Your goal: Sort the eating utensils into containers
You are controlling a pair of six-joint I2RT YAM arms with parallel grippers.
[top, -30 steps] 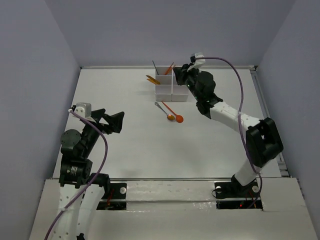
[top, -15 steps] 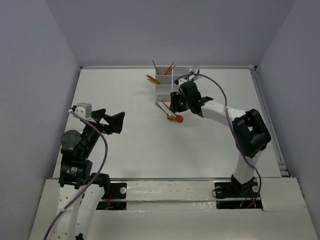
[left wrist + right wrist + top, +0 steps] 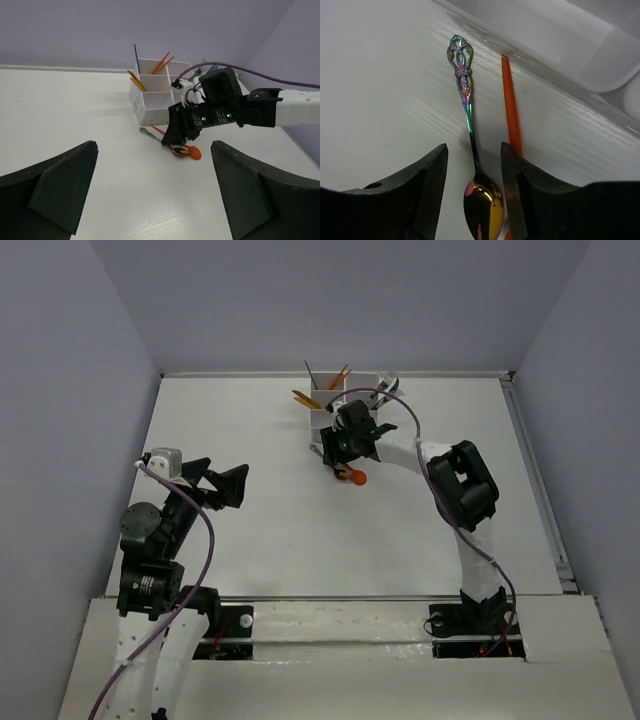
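White desk, grey-violet walls on three sides. Near edge, left side: left gripper held above bare desk, jaws spread wide, nothing between them.

Mid-desk: right gripper down low over two loose utensils, jaws released, one finger on each side of a rainbow-tinted metal spoon. Fingers stand apart from its handle. Spoon lies flat, bowl towards the gripper, ornate handle end pointing away. Orange spoon lies flat just beside it, handle passing under one finger and reaching towards the containers.

Beyond, near the far wall: containers upright, white, two columns. Orange sticks lean in a far compartment. Yellow-orange piece and dark thin stick in the left column. Forks at the far right corner.
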